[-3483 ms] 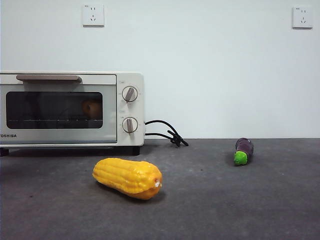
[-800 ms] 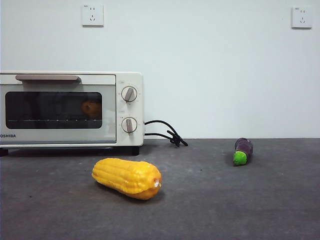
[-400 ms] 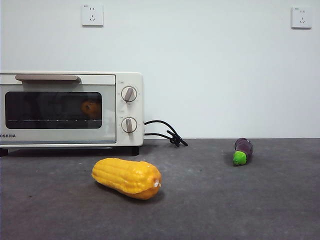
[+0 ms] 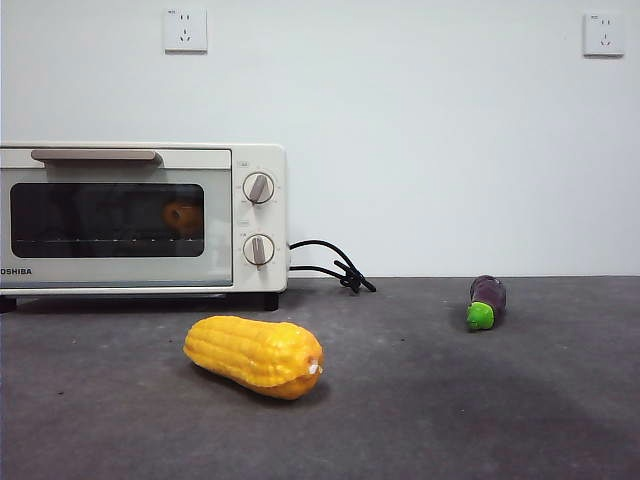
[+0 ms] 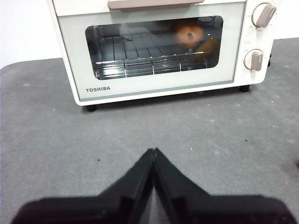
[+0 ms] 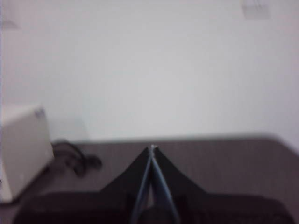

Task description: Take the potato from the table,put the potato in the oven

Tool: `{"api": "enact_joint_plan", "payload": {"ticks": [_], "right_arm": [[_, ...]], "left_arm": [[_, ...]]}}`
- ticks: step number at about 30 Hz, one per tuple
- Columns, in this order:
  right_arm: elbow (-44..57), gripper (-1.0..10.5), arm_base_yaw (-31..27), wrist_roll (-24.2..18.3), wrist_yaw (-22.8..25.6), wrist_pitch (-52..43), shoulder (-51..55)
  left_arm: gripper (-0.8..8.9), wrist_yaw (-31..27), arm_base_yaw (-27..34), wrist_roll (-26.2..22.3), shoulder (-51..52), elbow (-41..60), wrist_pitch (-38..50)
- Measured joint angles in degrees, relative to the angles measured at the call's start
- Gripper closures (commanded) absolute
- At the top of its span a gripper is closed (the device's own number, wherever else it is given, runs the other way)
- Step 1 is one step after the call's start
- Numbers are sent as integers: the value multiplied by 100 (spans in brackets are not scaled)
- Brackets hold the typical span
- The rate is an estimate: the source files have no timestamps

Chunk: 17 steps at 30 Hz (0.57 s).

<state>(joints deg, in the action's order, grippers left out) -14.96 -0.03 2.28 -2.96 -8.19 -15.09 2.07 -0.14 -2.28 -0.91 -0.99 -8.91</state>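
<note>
The golden-brown potato (image 4: 183,216) rests on the rack inside the cream-white oven (image 4: 255,215), behind its closed glass door; the left wrist view shows the potato (image 5: 189,34) at the rack's knob end. In front of the oven (image 5: 70,56) and well back from it, my left gripper (image 5: 153,151) hangs shut and empty above the table (image 5: 233,140). My right gripper (image 6: 152,149) is shut too, holding nothing, with a corner of the oven (image 6: 21,149) off to one side. Neither arm appears in the front view.
A yellow corn cob (image 4: 254,355) lies on the table (image 4: 450,400) in front of the oven. A purple eggplant (image 4: 486,301) with a green tip lies at the back right. The oven's black cord (image 4: 330,265) lies on the table just to the right of it.
</note>
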Motion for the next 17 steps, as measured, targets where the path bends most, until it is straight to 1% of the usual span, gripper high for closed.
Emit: {"api": "enact_joint_plan", "payload": {"ticks": [2, 9, 14, 17], "right_arm": [[275, 945, -70, 96, 17, 264, 190], [966, 945, -111, 66, -2, 726, 925], [1349, 945, -111, 72, 15, 992, 1137], [1368, 945, -111, 50, 155, 1220, 1213]], "left_arm": [[817, 0, 0, 0, 0, 0, 0], [817, 0, 0, 0, 0, 0, 0], [817, 0, 0, 0, 0, 0, 0], [817, 0, 0, 2, 0, 0, 0]]}}
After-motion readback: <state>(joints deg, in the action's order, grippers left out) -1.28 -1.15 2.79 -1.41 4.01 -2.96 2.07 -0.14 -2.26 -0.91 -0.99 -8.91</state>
